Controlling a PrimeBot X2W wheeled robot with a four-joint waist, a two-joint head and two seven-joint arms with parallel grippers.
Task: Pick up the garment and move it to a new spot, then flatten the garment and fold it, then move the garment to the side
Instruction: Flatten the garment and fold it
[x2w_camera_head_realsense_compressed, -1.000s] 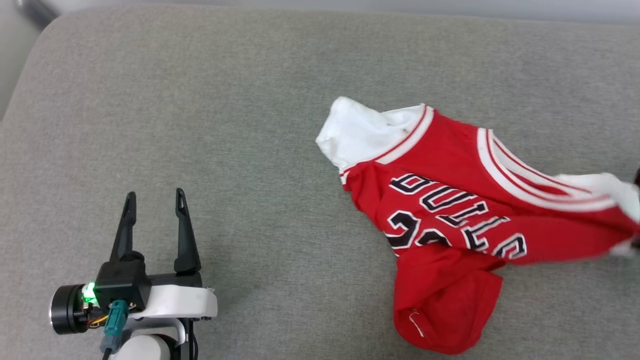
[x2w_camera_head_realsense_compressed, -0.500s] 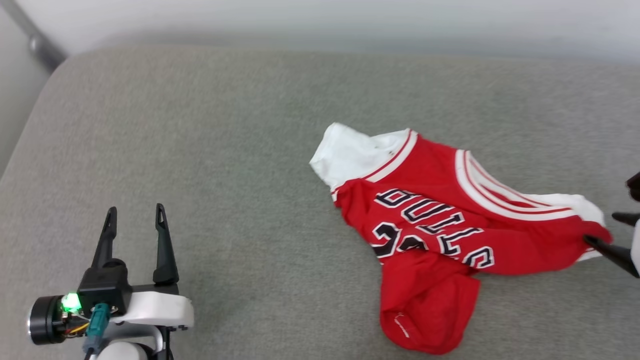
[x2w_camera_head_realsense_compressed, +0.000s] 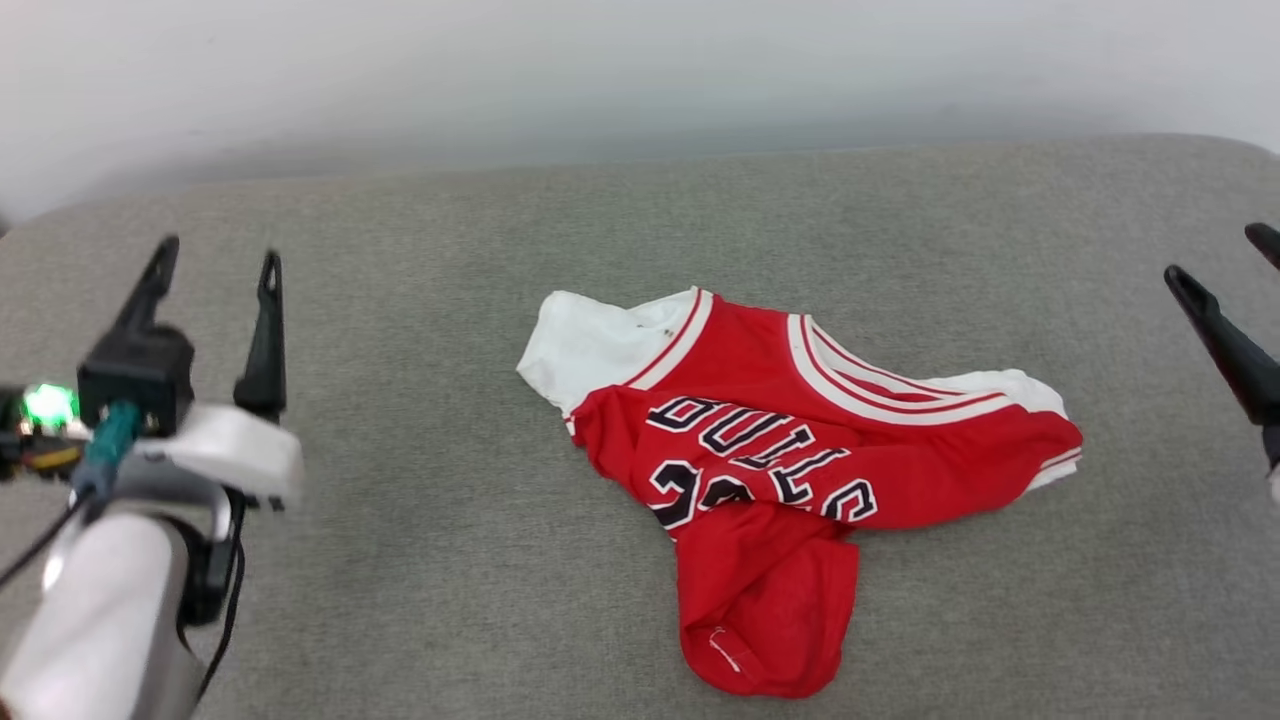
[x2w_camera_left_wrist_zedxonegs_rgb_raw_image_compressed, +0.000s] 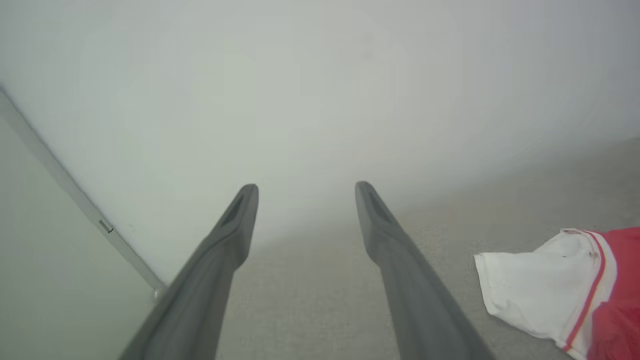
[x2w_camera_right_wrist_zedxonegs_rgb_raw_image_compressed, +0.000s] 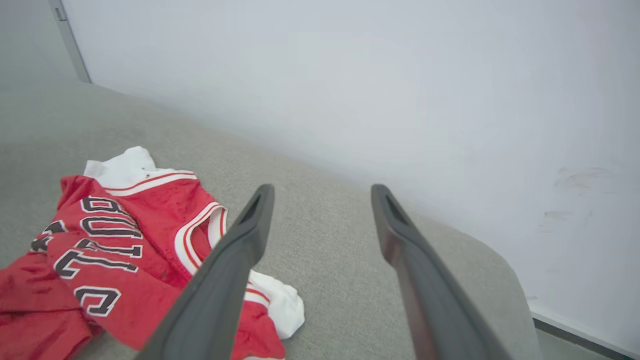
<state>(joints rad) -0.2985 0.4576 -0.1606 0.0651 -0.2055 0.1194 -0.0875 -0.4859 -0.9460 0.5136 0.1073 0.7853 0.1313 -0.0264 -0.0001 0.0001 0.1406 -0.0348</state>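
Garment (x2w_camera_head_realsense_compressed: 780, 450) is lying crumpled on the gray cushion (x2w_camera_head_realsense_compressed: 400, 420) in the middle of the head view, lettering facing up, well apart from both grippers. The left gripper (x2w_camera_head_realsense_compressed: 220, 252) and right gripper (x2w_camera_head_realsense_compressed: 1218, 253) are hovering with jaws spread wide, gripping nothing. The left wrist view is catching one white sleeve (x2w_camera_left_wrist_zedxonegs_rgb_raw_image_compressed: 530, 285), while the right wrist view is showing the lettering and a scuffed wall (x2w_camera_right_wrist_zedxonegs_rgb_raw_image_compressed: 575, 185).
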